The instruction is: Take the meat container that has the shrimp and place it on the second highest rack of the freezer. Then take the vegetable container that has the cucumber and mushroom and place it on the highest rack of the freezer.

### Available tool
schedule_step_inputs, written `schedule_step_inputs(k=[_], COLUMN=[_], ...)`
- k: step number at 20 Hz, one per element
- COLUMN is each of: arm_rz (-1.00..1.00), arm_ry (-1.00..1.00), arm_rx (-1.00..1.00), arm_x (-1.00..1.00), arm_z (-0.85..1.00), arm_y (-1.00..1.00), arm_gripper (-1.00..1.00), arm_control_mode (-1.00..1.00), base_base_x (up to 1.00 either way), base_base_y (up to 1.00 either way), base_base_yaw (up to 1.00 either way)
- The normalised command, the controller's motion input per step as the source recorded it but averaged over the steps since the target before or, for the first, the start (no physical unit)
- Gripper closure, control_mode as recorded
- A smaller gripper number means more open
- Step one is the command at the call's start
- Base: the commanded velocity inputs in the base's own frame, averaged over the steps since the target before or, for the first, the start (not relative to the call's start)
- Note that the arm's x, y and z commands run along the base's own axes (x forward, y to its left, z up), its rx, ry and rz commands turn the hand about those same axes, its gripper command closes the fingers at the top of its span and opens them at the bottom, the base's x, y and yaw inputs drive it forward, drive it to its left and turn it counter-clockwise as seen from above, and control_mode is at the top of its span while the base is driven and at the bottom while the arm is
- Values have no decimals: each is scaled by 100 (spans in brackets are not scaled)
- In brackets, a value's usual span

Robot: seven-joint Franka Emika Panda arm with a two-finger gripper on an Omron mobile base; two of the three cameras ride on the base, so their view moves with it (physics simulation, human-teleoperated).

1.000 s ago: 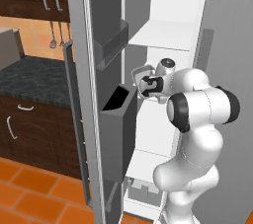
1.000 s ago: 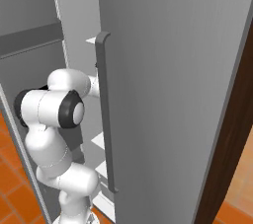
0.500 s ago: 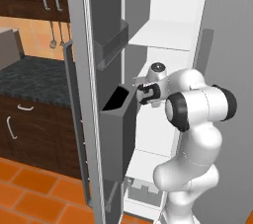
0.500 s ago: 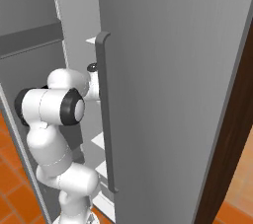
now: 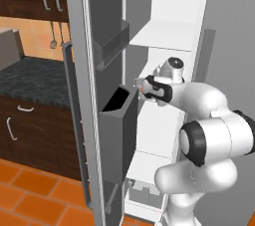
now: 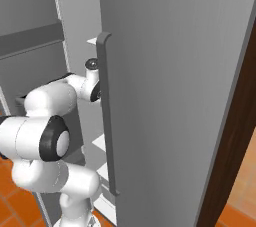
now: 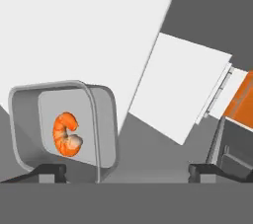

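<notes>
An orange shrimp (image 7: 66, 134) is seen in a pale grey container (image 7: 101, 119); white freezer shelves (image 5: 167, 35), grey door bins (image 5: 118, 135) and orange floor tiles (image 5: 30, 195) are shown.

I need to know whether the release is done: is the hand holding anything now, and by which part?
Nothing is held. The hand is open, and the container with the shrimp stands free ahead of its fingertips.
</notes>
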Motion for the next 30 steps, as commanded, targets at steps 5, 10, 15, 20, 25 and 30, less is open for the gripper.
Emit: schedule_step_inputs(k=[5,10,15,20,25,30], arm_rz=[16,17,16,12,11,6], arm_ry=[0,0,0,0,2,2], arm_rx=[7,0,-1,-5,-14,-7], arm_x=[-100,-100,-100,-100,-100,-100], arm_z=[92,79,60,49,21,13], arm_y=[-3,8,15,0,6,0], arm_gripper=[-100,-100,-100,-100,-100,-100], arm_control_mode=[-100,-100,-100,-100,-100,-100], base_base_x=[0,0,0,0,0,0], base_base_y=[0,0,0,0,0,0], base_base_yaw=[0,0,0,0,0,0])
